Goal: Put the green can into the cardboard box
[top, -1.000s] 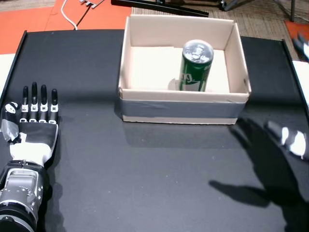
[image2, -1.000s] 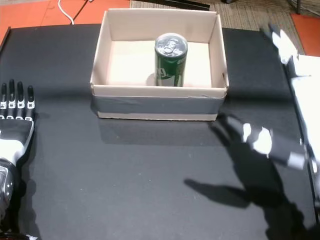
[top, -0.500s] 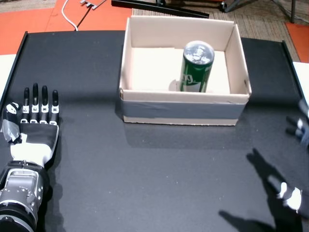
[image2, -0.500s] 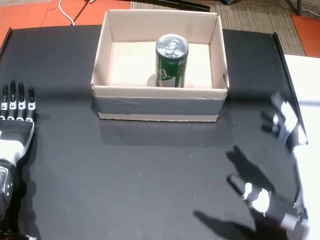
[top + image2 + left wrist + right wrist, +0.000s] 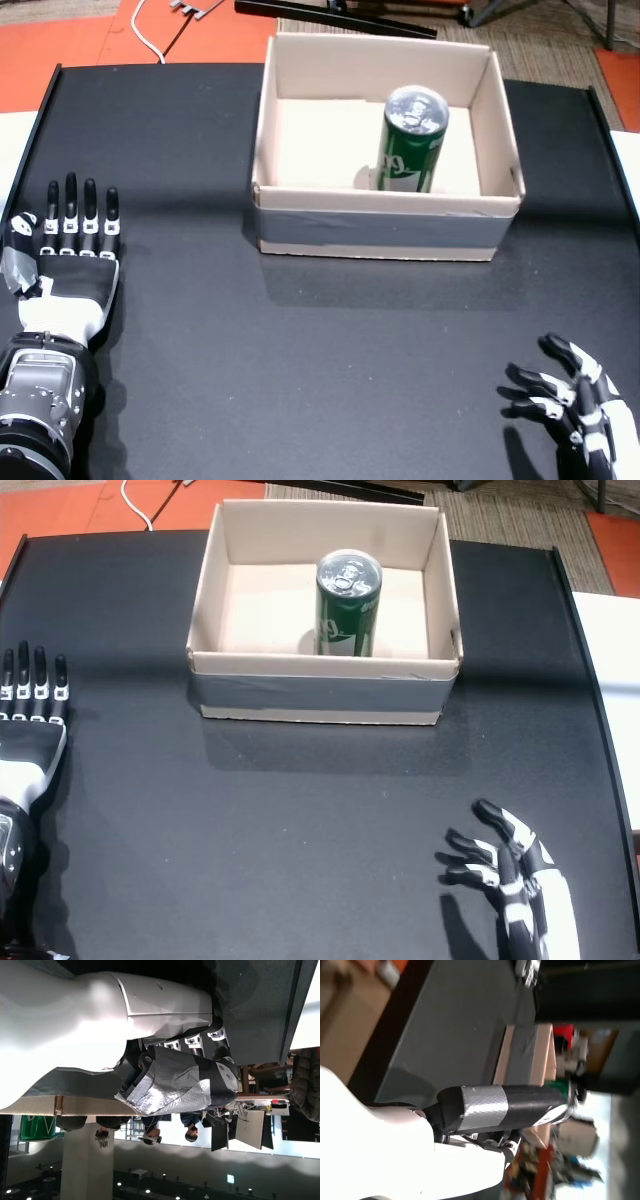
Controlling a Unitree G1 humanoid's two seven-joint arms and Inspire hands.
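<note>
Right hand (image 5: 585, 405) has pulled back from beside the cardboard box (image 5: 385, 235) to the lower right corner in both head views, well apart from it; a second ago it was a blur near the box's right end. It now sits low over the black table (image 5: 300, 350), fingers spread and slightly curled, holding nothing. Left hand (image 5: 70, 255) unchanged at the left edge: flat on the table, fingers straight and side by side, empty. Green can (image 5: 411, 139) stands upright inside the box, right of centre, near the front wall; not shifted. Judgement: the can is placed and released, the task looks done, and the arm is retreating to rest. Writing: pale lettering on the can's side, partly hidden by the box wall, too small to read; no brand made out. Grey tape band along the box front, unmarked.
</note>
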